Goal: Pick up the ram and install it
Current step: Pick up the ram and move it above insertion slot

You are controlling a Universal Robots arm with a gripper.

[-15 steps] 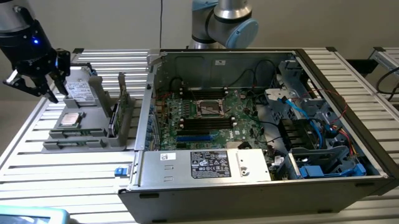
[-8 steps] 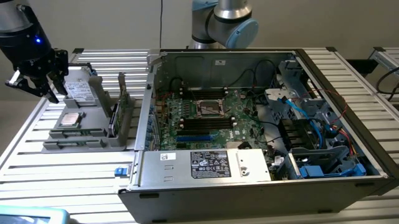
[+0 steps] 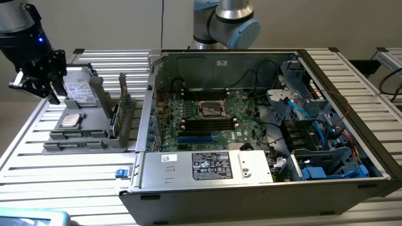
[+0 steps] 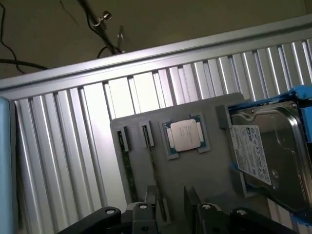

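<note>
The ram (image 4: 127, 168) is a thin green stick standing on edge in a slot of the grey holder (image 4: 195, 170). In the exterior view the ram (image 3: 116, 120) stands along the holder's (image 3: 75, 143) near edge, left of the open computer case (image 3: 150, 94). My gripper (image 3: 55, 95) hangs open above the holder's far left end, left of the hard drive (image 3: 80, 89). In the wrist view the gripper (image 4: 170, 214) has nothing between its dark fingers (image 4: 148, 207), and the ram lies just beside them.
A square silver processor (image 4: 185, 135) lies on the holder beside the hard drive (image 4: 265, 151). Inside the case the motherboard (image 3: 207, 117) shows black memory slots (image 3: 207, 125) and many cables at the exterior view's right. A robot arm joint (image 3: 229, 23) stands behind the case.
</note>
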